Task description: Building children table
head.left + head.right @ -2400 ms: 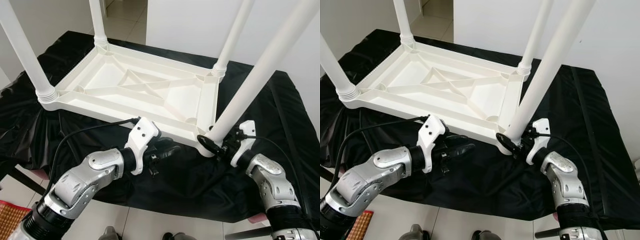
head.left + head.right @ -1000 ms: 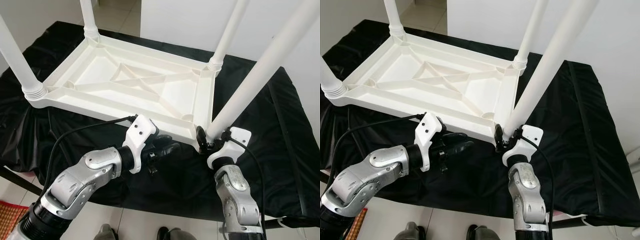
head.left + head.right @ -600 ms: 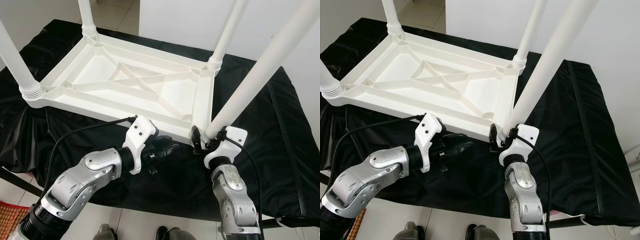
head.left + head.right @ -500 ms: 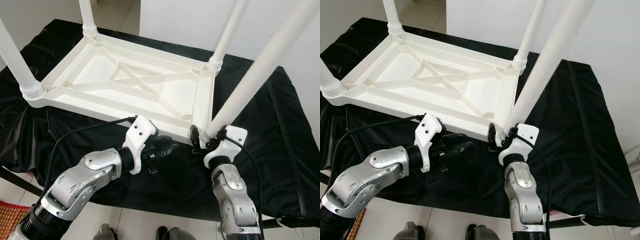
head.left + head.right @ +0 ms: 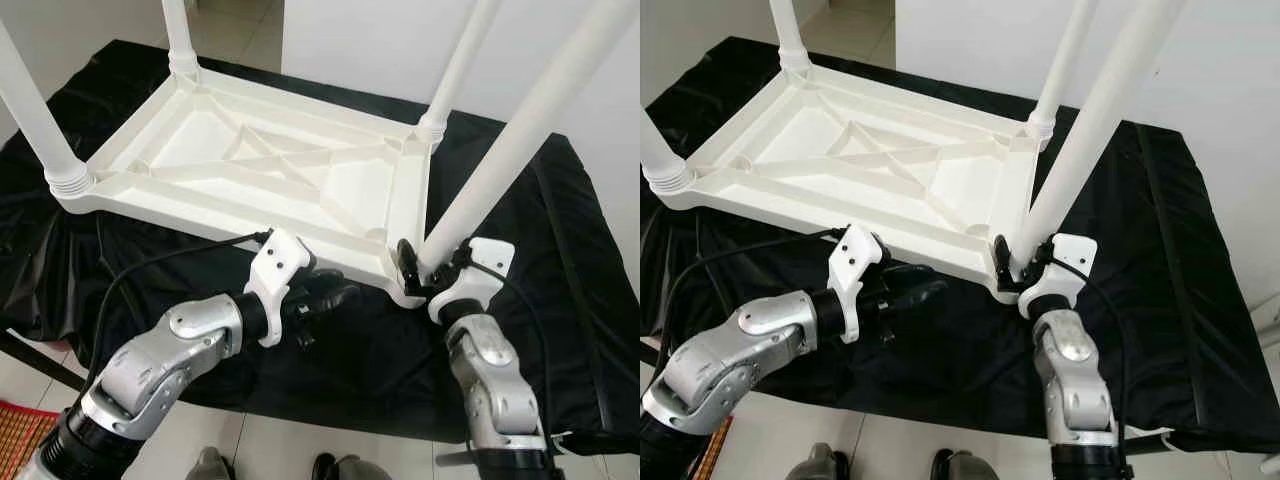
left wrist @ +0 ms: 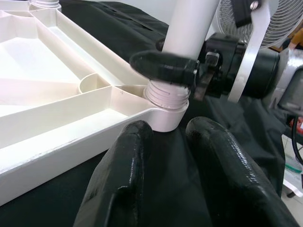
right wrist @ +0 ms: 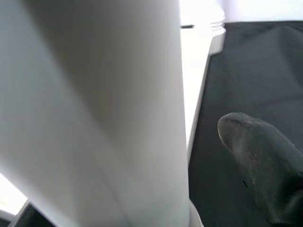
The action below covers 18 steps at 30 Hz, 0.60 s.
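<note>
White ribbed kids' table top (image 5: 270,170) lies flipped on black cloth (image 5: 560,260). Right end effector (image 5: 425,268) is open around the near leg (image 5: 510,150); left end effector (image 5: 335,297) looks slightly parted, holding nothing.

The left arm reaches forward with its elbow bent, its wrist level and the left gripper (image 5: 328,297) low, jaws a narrow gap apart and empty. The right arm rises steeply from below, and the right gripper (image 5: 418,268) has its jaws open around a leg (image 5: 500,150).
</note>
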### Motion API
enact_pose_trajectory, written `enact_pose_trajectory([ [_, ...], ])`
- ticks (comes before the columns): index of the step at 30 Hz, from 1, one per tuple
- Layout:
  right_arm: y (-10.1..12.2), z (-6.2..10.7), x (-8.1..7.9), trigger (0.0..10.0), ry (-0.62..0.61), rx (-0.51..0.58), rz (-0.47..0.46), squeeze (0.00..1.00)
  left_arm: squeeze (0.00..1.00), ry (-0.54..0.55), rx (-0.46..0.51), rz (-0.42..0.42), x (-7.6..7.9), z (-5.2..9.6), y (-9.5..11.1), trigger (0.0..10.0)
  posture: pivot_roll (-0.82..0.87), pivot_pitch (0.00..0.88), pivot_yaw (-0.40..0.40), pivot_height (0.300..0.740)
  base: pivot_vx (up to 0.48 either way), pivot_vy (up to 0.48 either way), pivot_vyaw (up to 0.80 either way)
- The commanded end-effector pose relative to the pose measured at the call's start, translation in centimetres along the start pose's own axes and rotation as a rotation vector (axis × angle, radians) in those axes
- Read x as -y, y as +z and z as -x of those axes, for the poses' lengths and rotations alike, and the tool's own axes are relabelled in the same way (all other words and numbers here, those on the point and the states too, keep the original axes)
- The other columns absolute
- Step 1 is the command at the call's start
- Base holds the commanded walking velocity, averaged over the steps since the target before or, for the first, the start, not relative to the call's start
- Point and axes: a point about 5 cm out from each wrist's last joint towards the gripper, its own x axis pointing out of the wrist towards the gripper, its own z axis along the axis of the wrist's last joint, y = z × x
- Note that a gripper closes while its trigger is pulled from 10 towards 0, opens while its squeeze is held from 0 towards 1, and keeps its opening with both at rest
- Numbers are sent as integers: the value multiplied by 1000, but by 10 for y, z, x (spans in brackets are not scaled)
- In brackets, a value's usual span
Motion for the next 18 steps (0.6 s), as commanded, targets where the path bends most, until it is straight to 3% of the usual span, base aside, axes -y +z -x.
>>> enact_pose_trajectory([
  [1,-1,0,4,10000,58,-6,-5,0,0,-80,3,-4,5,0,2,10000,154,152,-115,740,0,0,0],
  [4,-1,-1,4,10000,90,-9,-1,0,0,-85,6,-3,5,0,2,10000,154,152,-115,740,0,0,0],
  [10,-1,-2,5,10000,373,-29,24,0,0,-86,2,-4,4,1,2,10000,152,157,-105,740,0,0,0],
  [18,-9,-13,18,10000,483,-61,50,0,0,-85,-2,3,4,2,2,10000,163,157,-91,740,0,0,0],
])
